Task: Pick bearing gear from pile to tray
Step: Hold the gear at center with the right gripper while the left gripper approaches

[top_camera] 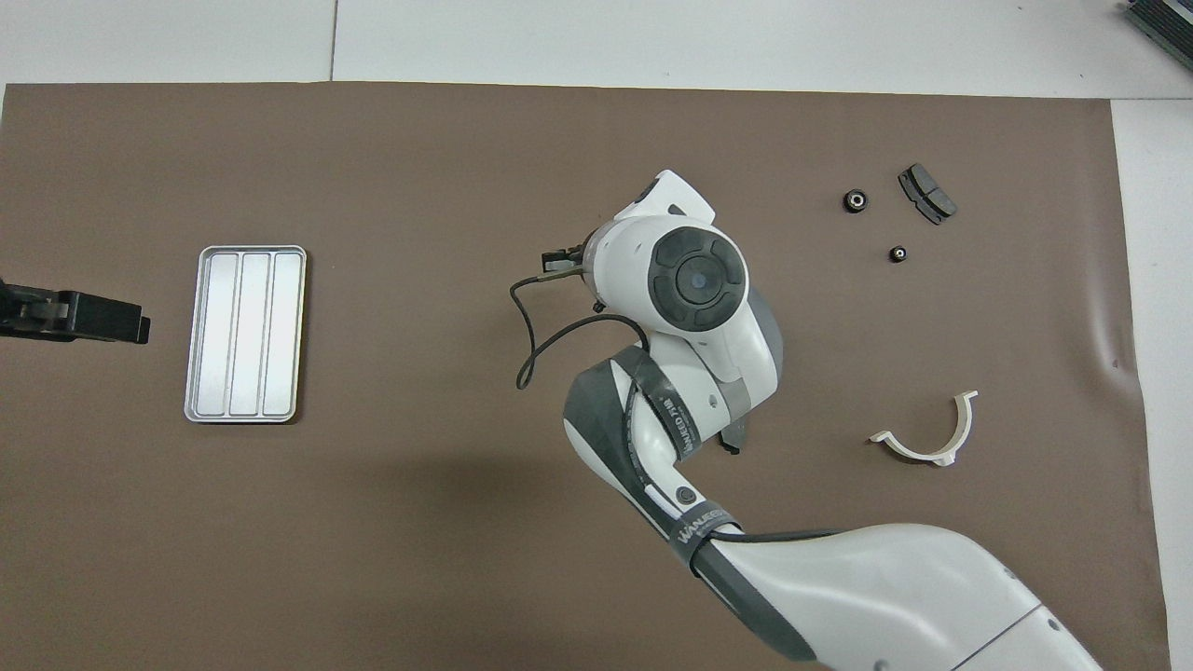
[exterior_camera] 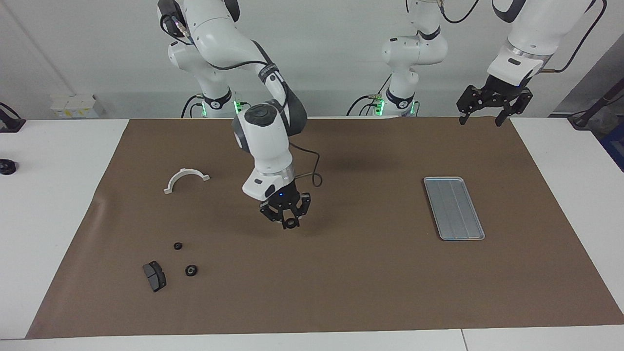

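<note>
Right claw (exterior_camera: 291, 223), closed on a small black gear (exterior_camera: 291, 224), is being carried above mid-desk toward the tray (exterior_camera: 454, 207), where release is being called for; left claw (exterior_camera: 493, 105) is being held wide.

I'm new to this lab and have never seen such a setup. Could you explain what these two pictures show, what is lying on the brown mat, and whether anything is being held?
These are two robot arms at one table. One picture faces them from across the table; the other looks steeply down from above their own end.

The right gripper hangs over the middle of the mat, shut on a small black gear. The left gripper waits, open and empty, over the mat's side nearest the tray, at the left arm's end.

On the mat lie a silver tray with nothing in it, a white half-ring bracket, two more small gears and a dark brake pad beside them. Another dark part is mostly hidden under the right arm.
</note>
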`<act>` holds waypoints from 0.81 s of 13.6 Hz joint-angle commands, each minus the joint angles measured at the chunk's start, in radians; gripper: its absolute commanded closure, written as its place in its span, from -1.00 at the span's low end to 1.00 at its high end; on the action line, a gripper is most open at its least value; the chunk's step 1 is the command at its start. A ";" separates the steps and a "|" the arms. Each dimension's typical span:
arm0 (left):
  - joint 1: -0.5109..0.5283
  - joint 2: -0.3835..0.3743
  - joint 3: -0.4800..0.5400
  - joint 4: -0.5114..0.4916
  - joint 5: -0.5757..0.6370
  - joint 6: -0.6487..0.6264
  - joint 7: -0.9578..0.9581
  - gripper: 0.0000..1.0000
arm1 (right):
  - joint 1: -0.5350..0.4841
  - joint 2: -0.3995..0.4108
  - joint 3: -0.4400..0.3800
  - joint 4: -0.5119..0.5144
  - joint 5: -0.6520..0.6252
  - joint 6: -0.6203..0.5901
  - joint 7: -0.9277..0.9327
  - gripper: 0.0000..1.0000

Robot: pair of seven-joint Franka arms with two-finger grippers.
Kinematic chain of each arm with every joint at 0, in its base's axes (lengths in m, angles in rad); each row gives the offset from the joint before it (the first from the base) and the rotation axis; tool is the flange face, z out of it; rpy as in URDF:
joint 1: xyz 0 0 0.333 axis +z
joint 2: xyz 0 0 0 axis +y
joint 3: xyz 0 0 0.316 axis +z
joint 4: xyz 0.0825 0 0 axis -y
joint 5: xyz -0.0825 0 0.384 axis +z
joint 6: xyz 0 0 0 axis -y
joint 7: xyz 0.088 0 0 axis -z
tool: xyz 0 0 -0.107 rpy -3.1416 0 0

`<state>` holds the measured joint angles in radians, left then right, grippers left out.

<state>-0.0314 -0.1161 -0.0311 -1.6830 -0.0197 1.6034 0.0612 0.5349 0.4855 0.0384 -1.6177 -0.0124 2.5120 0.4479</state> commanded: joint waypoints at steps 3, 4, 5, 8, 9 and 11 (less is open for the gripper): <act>0.018 -0.014 -0.010 -0.012 -0.009 0.004 -0.004 -1.00 | 0.077 0.093 -0.003 0.004 -0.017 0.171 0.067 0.71; 0.018 -0.014 -0.009 -0.012 -0.009 0.010 -0.003 -1.00 | 0.094 0.116 -0.003 0.012 -0.014 0.172 0.081 0.71; 0.018 -0.014 -0.010 -0.012 -0.009 0.006 -0.006 -1.00 | 0.112 0.142 -0.005 0.042 -0.018 0.174 0.113 0.71; 0.016 -0.016 -0.010 -0.023 -0.011 0.023 -0.027 -1.00 | 0.128 0.168 -0.003 0.076 -0.015 0.174 0.149 -0.13; 0.016 -0.020 -0.010 -0.049 -0.011 0.070 -0.040 -1.00 | 0.129 0.166 -0.003 0.076 -0.015 0.173 0.162 -0.65; 0.018 -0.027 -0.010 -0.098 -0.011 0.156 -0.040 -1.00 | 0.129 0.166 -0.005 0.078 -0.014 0.166 0.207 -0.87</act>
<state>-0.0314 -0.1170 -0.0320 -1.7112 -0.0197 1.6818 0.0335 0.6643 0.6373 0.0371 -1.5654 -0.0128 2.6814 0.6031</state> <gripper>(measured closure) 0.000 0.330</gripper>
